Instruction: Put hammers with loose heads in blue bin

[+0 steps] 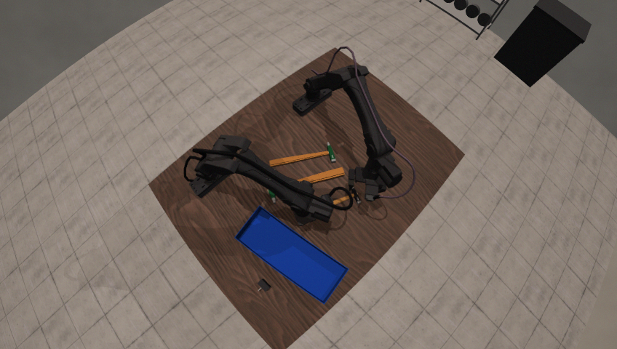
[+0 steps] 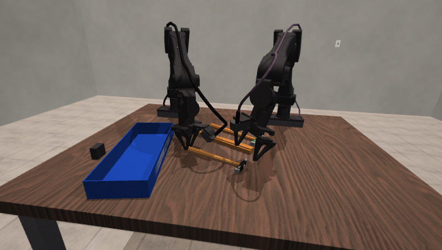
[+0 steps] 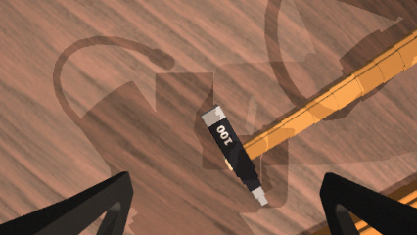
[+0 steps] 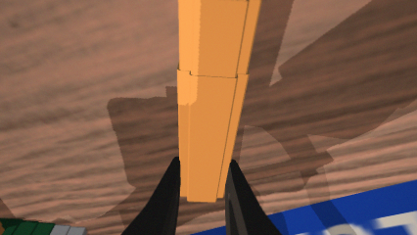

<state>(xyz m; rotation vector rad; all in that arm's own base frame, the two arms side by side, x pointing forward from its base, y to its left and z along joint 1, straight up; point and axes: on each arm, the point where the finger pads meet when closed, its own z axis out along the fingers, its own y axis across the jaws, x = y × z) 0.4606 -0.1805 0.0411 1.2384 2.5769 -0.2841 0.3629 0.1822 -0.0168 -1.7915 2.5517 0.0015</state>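
left pincer (image 1: 361, 183) (image 2: 246, 152) (image 3: 227, 174) wide open, nothing held, above black-headed hammer (image 1: 343, 200) (image 2: 213, 155) (image 3: 303, 118) (image 4: 210, 122). right pincer (image 1: 306, 220) (image 2: 186, 148) (image 4: 205, 164) closed on its handle end. hammer seems flat on table (image 1: 415, 142) (image 2: 310, 185). two green-headed hammers, middle one (image 1: 322, 176) (image 2: 232, 144) and far one (image 1: 298, 158) (image 2: 232, 131), outside blue bin (image 1: 298, 259) (image 2: 118, 188) (image 4: 352, 206).

The right gripper (image 4: 204, 165) pinches the end of an orange handle (image 4: 210, 122). Next to that handle's end, a bit of the blue bin (image 4: 352, 206) shows on one side, and a green and silver hammer head (image 4: 39, 229) peeks in on the other.
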